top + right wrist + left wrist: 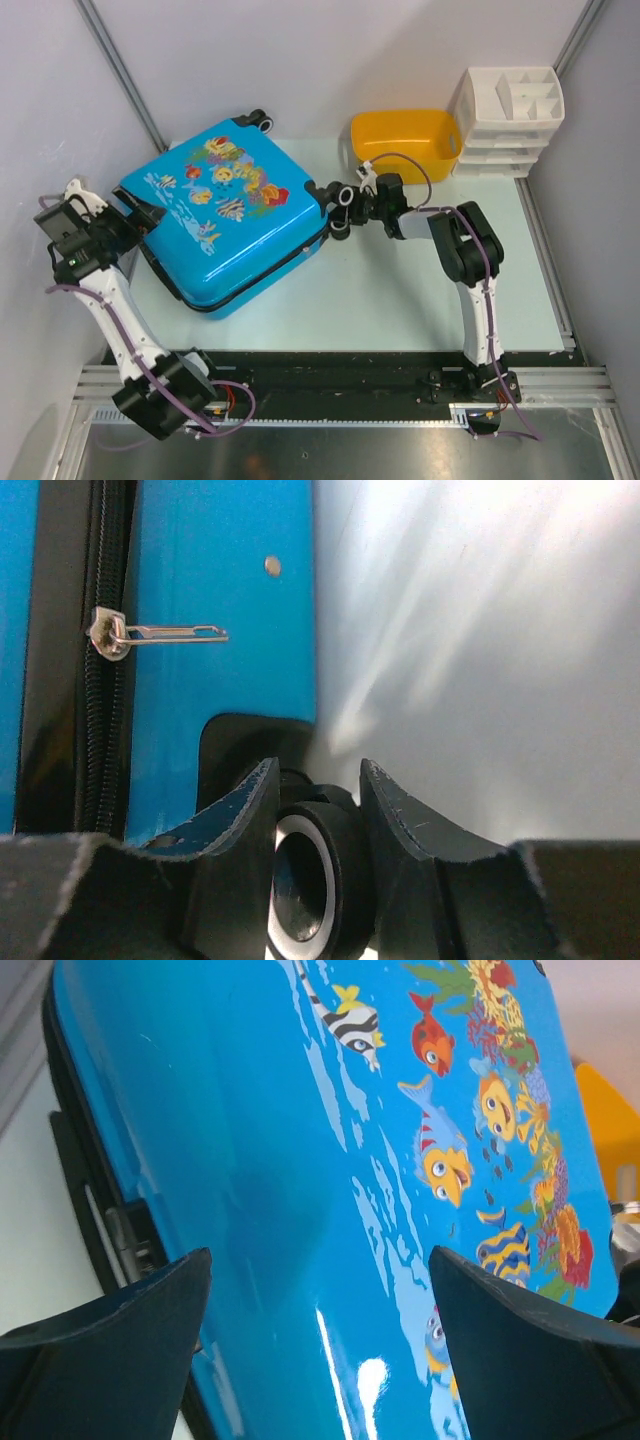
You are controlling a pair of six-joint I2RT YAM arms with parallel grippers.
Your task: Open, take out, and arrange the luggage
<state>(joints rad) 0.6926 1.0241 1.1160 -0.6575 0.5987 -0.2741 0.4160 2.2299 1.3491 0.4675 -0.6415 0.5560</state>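
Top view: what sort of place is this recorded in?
Probably a robot lab cell, not a home: two arms bolted to a metal rail, bare white panel walls, and a suitcase, yellow tub and drawer unit laid out as props.

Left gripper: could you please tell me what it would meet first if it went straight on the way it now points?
The left gripper, open, points at the luggage. It would most likely meet its glossy blue shell first, though the depth between them is hard to judge.
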